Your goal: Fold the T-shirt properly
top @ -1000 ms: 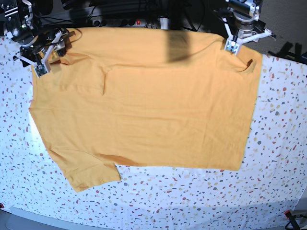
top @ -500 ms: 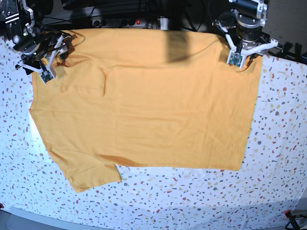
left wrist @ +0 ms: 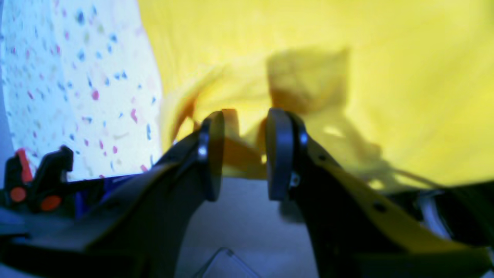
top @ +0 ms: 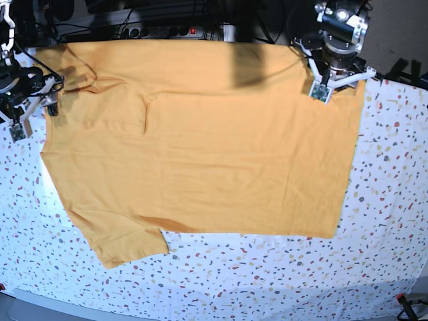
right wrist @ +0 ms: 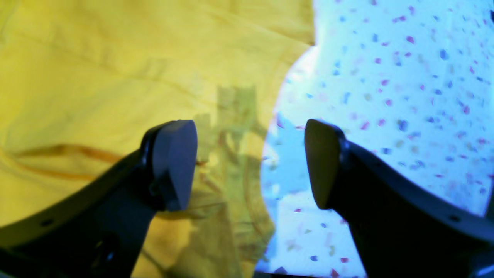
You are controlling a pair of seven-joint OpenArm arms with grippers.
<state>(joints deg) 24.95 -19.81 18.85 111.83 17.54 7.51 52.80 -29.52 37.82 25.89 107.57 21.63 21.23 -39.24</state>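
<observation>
Only the base view shows the whole plain mustard-yellow short-sleeved T-shirt (top: pixel 200 147), spread flat on the white speckled cloth (top: pixel 394 221). Wrist views show the right gripper (right wrist: pixel 251 166) gaping wide, empty, and the left gripper (left wrist: pixel 241 154) narrower, also empty, the fabric lying below its pads.

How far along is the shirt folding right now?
Done: the T-shirt lies spread out on the speckled cloth, one sleeve sticking out. In hand: the left gripper is part open above the shirt, holding nothing; the right gripper hangs open over the shirt's edge, holding nothing. Left: apparently every fold.
</observation>
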